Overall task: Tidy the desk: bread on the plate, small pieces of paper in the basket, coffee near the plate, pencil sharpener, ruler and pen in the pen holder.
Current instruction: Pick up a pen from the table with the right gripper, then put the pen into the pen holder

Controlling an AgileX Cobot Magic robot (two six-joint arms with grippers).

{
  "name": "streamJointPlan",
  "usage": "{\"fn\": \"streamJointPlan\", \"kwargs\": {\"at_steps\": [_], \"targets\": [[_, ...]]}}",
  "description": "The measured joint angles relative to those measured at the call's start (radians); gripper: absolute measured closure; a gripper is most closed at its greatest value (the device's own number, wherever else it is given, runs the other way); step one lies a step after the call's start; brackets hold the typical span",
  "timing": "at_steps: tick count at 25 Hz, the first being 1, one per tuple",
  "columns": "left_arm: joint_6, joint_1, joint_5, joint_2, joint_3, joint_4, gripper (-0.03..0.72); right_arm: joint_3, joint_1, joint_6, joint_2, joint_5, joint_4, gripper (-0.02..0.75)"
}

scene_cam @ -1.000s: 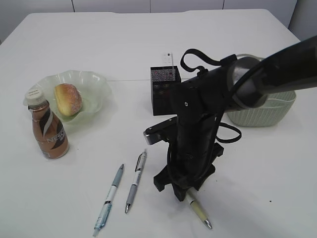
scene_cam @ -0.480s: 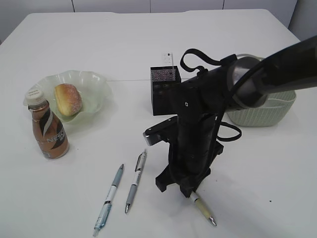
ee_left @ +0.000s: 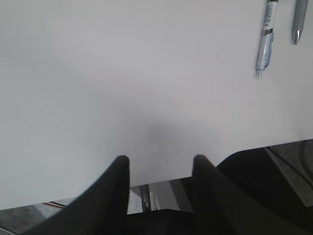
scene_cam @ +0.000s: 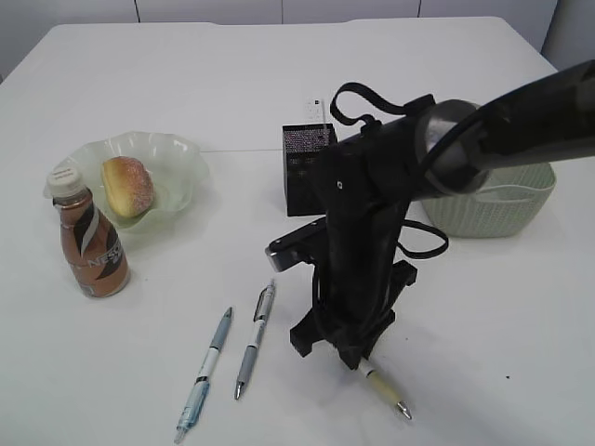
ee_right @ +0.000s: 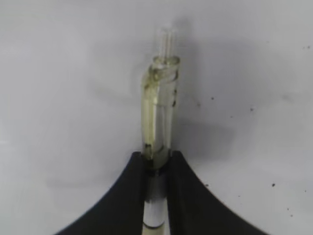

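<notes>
My right gripper point(scene_cam: 359, 355) is shut on a yellowish clear pen point(scene_cam: 384, 389), which lies flat on the table; the right wrist view shows the pen point(ee_right: 159, 110) clamped between the jaws point(ee_right: 156, 157). A blue pen point(scene_cam: 204, 373) and a silver pen point(scene_cam: 254, 340) lie on the table to its left. The black mesh pen holder point(scene_cam: 299, 167) stands behind, with a white ruler point(scene_cam: 315, 109) sticking out. Bread point(scene_cam: 127, 186) lies on the green glass plate point(scene_cam: 181, 156), with the coffee bottle point(scene_cam: 91, 246) beside it. My left gripper point(ee_left: 157, 161) is open and empty over bare table.
A pale woven basket point(scene_cam: 493, 212) stands at the right behind my right arm. The left wrist view shows the blue pen point(ee_left: 264, 45) and the silver pen point(ee_left: 299, 20) at its top right, and the table's near edge just under the jaws.
My right gripper has closed on the yellowish pen; the pen's tip has swung a little to the right. Nothing else has moved.
</notes>
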Motion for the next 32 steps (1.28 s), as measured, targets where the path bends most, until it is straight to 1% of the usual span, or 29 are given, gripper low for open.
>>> {"fn": "streamJointPlan", "kwargs": {"at_steps": [1,3,8,12,15,18,22,25,27,29,32], "targets": [[0.0,0.0,0.0,0.0,0.0,0.0,0.381,-0.015,0.0,0.0,0.002,0.02,0.0,0.633],[0.0,0.0,0.0,0.0,0.0,0.0,0.381,-0.046,0.0,-0.005,0.004,0.052,0.0,0.65],[0.0,0.0,0.0,0.0,0.0,0.0,0.381,-0.087,0.0,-0.005,0.006,0.058,0.0,0.65],[0.0,0.0,0.0,0.0,0.0,0.0,0.381,-0.089,0.0,-0.005,-0.016,0.026,0.0,0.651],[0.0,0.0,0.0,0.0,0.0,0.0,0.381,-0.063,0.0,-0.005,-0.093,-0.045,0.015,0.651],[0.0,0.0,0.0,0.0,0.0,0.0,0.381,0.026,0.0,-0.005,-0.211,-0.17,0.026,0.651],[0.0,0.0,0.0,0.0,0.0,0.0,0.381,0.209,0.0,-0.005,-0.391,-0.41,0.018,0.651],[0.0,0.0,0.0,0.0,0.0,0.0,0.381,0.348,0.0,-0.007,-0.51,-0.631,-0.005,0.651],[0.0,0.0,0.0,0.0,0.0,0.0,0.381,0.428,0.0,-0.007,-0.567,-0.79,-0.04,0.651],[0.0,0.0,0.0,0.0,0.0,0.0,0.381,0.474,0.0,-0.011,-0.6,-0.913,-0.08,0.651],[0.0,0.0,0.0,0.0,0.0,0.0,0.381,0.488,-0.013,-0.055,-0.602,-1.039,-0.137,0.651]]}}
